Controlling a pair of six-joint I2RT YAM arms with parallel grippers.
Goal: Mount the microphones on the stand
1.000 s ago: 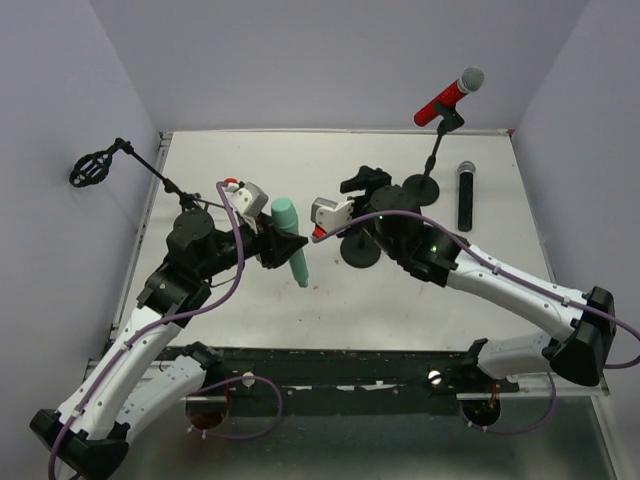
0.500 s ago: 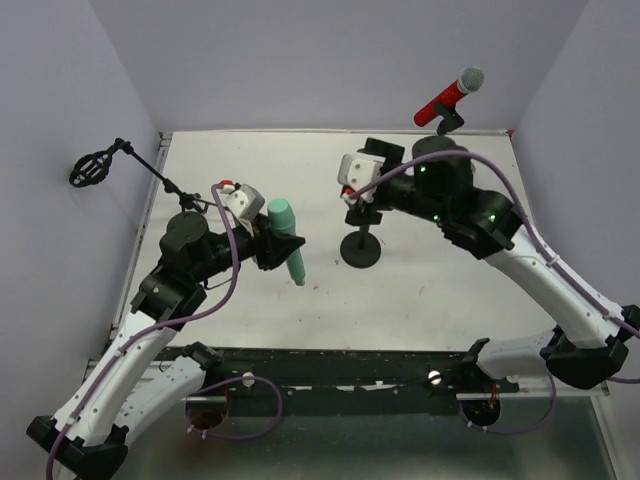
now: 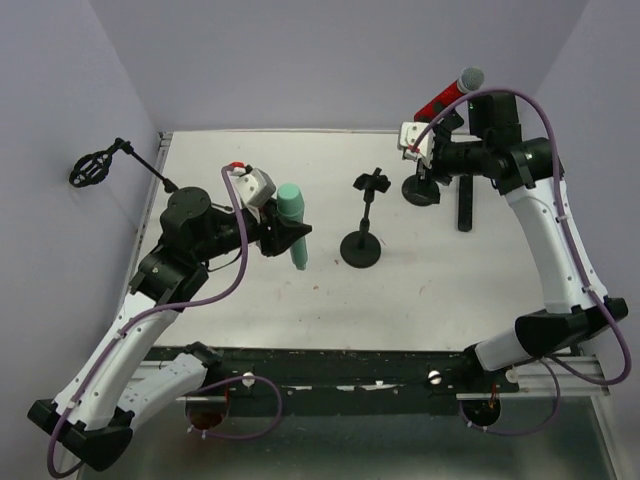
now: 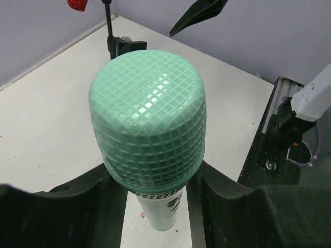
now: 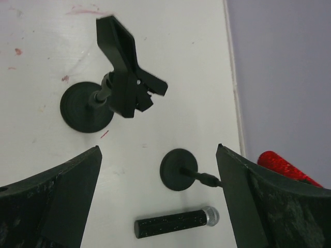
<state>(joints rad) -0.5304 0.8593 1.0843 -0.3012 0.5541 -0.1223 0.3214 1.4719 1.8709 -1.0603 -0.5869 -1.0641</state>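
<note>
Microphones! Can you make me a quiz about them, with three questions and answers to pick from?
1. Where is the black microphone?
A) on the floor
B) lying on the table
C) in a basket

2. What colour is the microphone in the left gripper?
A) red
B) black
C) mint-green

3. The right gripper is:
A) wide open
B) shut on nothing
C) shut on a microphone

Answers:
1 B: it lies flat on the white tabletop.
2 C: the mint-green microphone sits between its fingers.
3 A: its fingers stand far apart and touch nothing.
</note>
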